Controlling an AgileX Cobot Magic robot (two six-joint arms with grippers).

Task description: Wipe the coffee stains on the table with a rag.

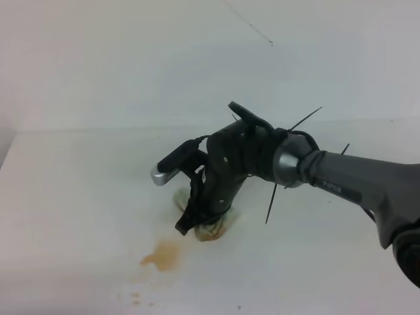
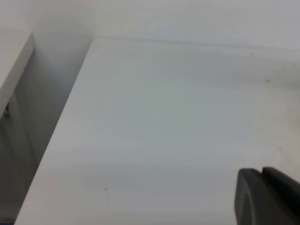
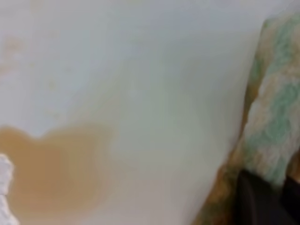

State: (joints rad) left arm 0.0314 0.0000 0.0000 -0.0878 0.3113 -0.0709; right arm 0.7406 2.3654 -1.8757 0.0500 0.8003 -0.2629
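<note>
Exterior high view, from the near edge of the table [image 1: 79, 197] back: a few faint tan specks [image 1: 135, 298] sit closest to the front edge, then one orange-brown coffee blotch [image 1: 164, 254], oval, its long axis running roughly left-front to right-back. Just behind and to the right of it, the right gripper [image 1: 190, 220] presses one bunched green-and-white rag [image 1: 211, 229] onto the surface, jaws clamped together on the cloth. So the stain lies forward and leftward of the rag, near but not touching; a short drag that way should cover it. The right arm is clearly the nearer. Of the left gripper [image 2: 267, 197] only a dark edge shows, over bare table at the lower right of its wrist view; I cannot tell its state.
</note>
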